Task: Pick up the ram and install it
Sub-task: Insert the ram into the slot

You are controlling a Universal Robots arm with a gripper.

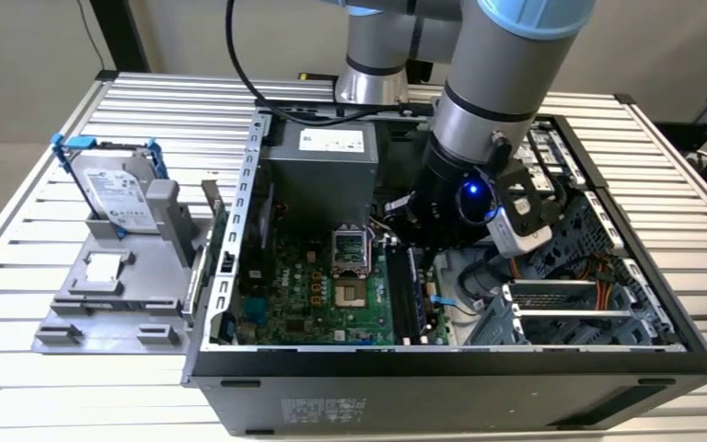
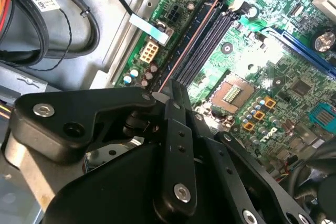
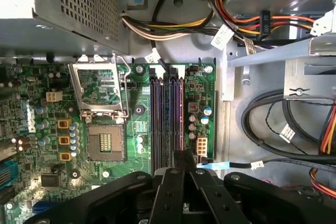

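The arm (image 1: 501, 83), grey tube with pale-blue caps, reached down into an open black steel case (image 1: 452, 368) on a table (image 1: 34, 276) of ribbed aluminium slats. Inside lay a green motherboard (image 1: 317, 295), glossy and crowded with small parts, with a square socket (image 3: 105, 145) under a raised metal frame. In the exterior view a silver drive (image 1: 114, 189) in a blue frame stood on a grey plastic stand left of the case, well apart from the arm.

The gripper (image 3: 184, 163), matte black with bolted links, hung just over the long black slots (image 3: 160, 114). In both wrist views its fingers (image 2: 178, 103) stood pinched close on the near end of the ram (image 3: 181, 114), a thin dark strip seen edge-on, standing in the slot row's outermost place beside the board's edge. Whether it was fully seated I cannot tell.

Bundled cables (image 3: 262, 22), orange, yellow and black, crowded the bay beyond the board edge; a perforated metal box (image 3: 79, 3) bounded the far side.
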